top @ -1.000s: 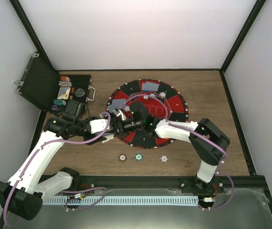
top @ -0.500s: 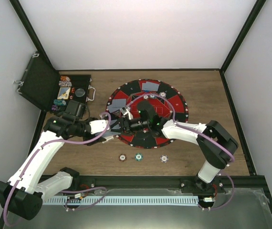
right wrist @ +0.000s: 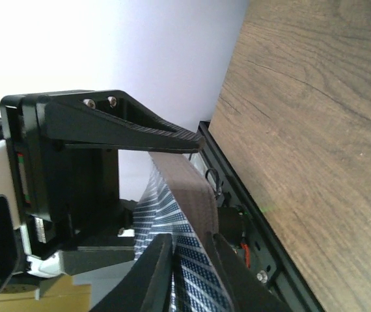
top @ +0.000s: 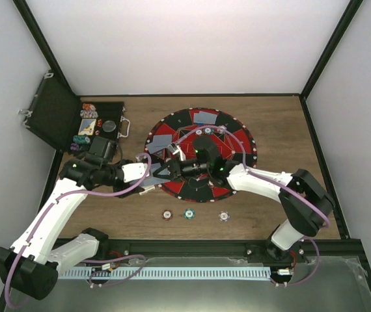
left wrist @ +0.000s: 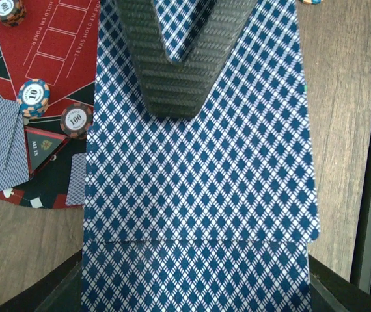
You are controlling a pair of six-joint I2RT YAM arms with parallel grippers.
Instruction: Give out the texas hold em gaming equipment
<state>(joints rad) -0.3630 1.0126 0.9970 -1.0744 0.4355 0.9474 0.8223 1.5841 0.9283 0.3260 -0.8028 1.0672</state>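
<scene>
My left gripper (top: 150,174) is shut on a deck of blue diamond-backed playing cards (left wrist: 198,195) at the round mat's left edge. The deck fills the middle of the left wrist view. My right gripper (top: 171,168) meets the deck from the right. In the right wrist view its fingers (right wrist: 156,273) are pinched on the cards (right wrist: 192,260) at the deck's end. One carbon-patterned finger (left wrist: 172,71) lies across the top card. Dealt cards (left wrist: 0,140) and striped chips (left wrist: 76,119) lie on the red and black mat (top: 237,140). Three chips (top: 189,214) sit on the wood in front.
An open black case (top: 65,117) with chips and cards stands at the back left, beside my left arm. Black frame rails (top: 316,71) bound the wooden table. The near edge has a black rail (top: 205,246).
My right gripper's jaws have closed from wide open onto the cards. Its wrist and elbow have swung to the right. The left arm and the deck have stayed put.
</scene>
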